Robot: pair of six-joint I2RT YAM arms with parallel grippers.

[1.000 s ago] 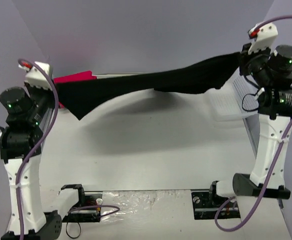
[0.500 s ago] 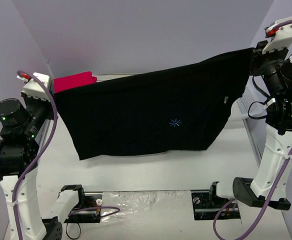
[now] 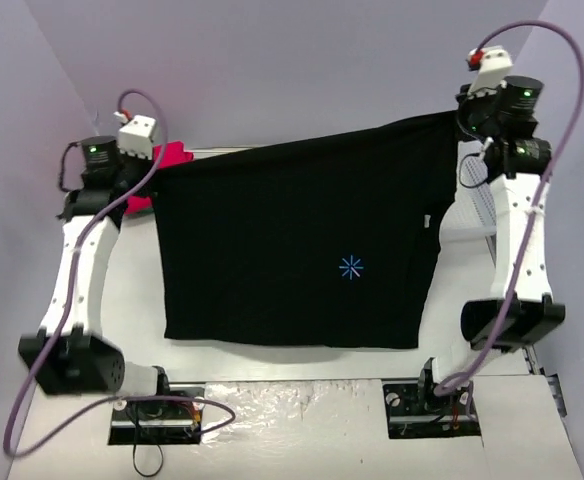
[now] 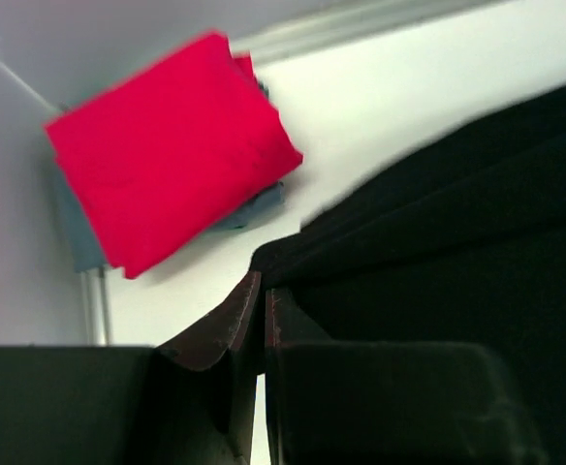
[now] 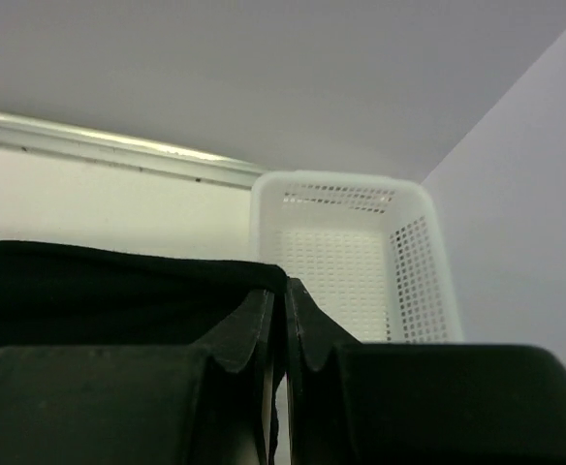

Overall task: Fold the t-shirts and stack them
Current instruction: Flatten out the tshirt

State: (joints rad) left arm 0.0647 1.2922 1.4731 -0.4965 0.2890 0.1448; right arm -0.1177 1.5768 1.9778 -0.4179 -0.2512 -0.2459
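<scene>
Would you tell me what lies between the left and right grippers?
The black t-shirt spans the whole stretch, held from left gripper to right gripper, in the top external view.

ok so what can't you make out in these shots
Table under the black t-shirt: top view, covered by the spread cloth.
Teal-blue t-shirt: left wrist view, only edges show beneath the folded red-pink t-shirt.
White basket: right wrist view, near end hidden behind the right gripper; top view, mostly behind the right arm.
How much cloth the left gripper pinches: hidden by its own fingers.
</scene>
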